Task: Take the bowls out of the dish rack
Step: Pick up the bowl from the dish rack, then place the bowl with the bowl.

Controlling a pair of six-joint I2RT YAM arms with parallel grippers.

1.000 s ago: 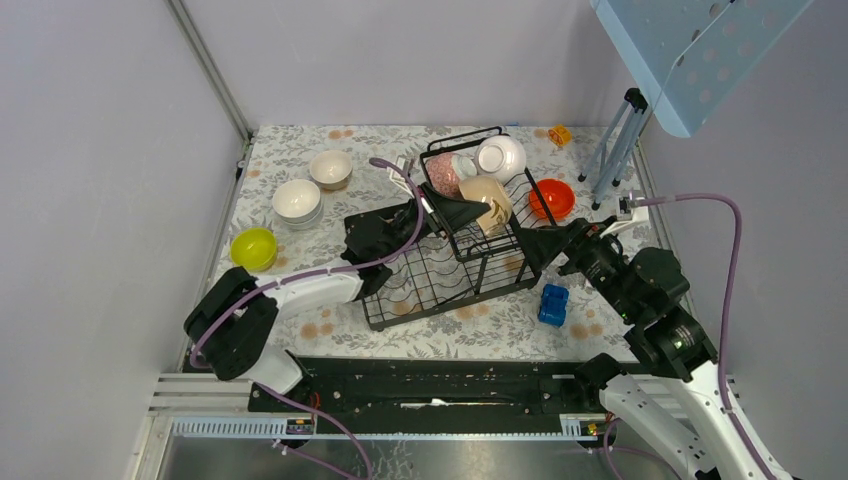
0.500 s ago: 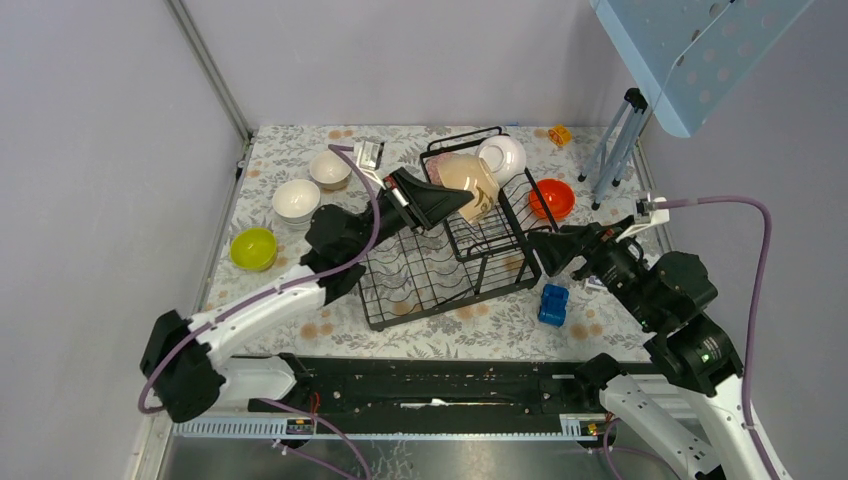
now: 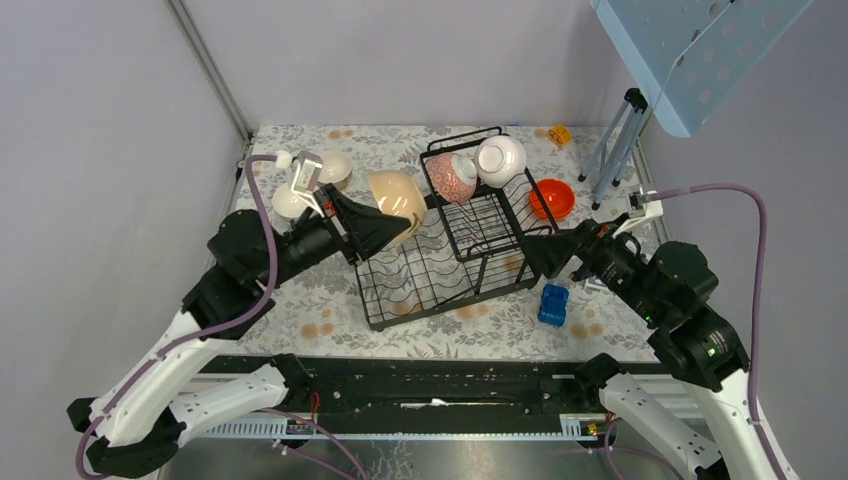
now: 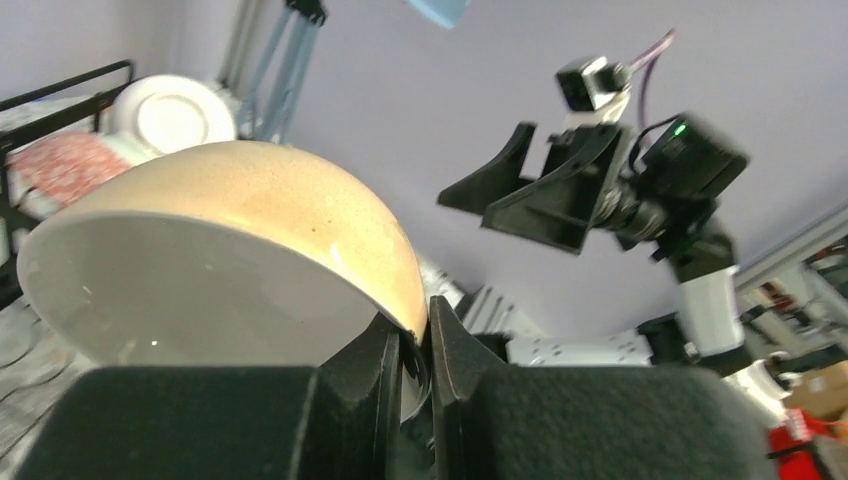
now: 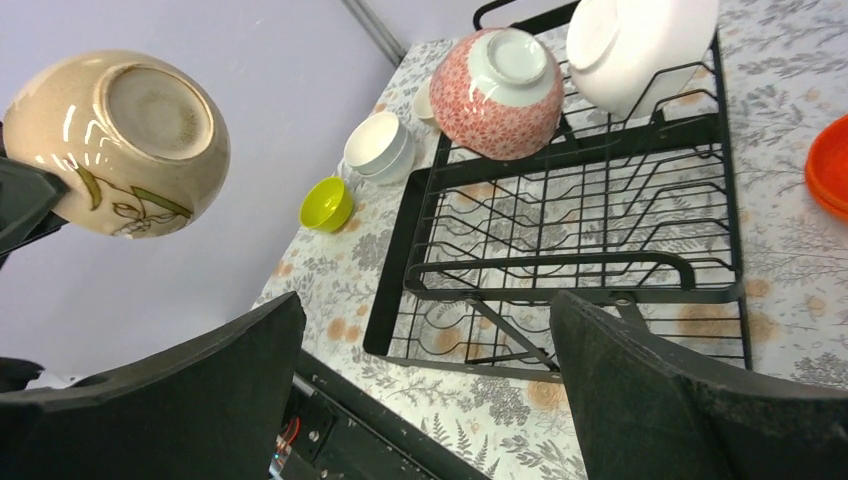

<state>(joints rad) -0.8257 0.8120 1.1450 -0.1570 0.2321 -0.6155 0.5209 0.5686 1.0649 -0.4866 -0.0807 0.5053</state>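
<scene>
Top external view: my left fingers (image 4: 452,345) grip the beige bowl (image 3: 397,193) by its rim, held in the air at the far left corner of the rack (image 3: 440,290). The pink bowl (image 3: 452,178) and white bowl (image 3: 500,158) sit in its upper basket, not yet unloaded. My right fingers (image 5: 200,390) gape, empty.

The floral table (image 3: 480,322) carries the dish rack (image 3: 430,270). Right of the rack lie an orange-red bowl (image 3: 551,198) and a blue block (image 3: 552,305); left of it, a cream bowl (image 3: 337,165).
</scene>
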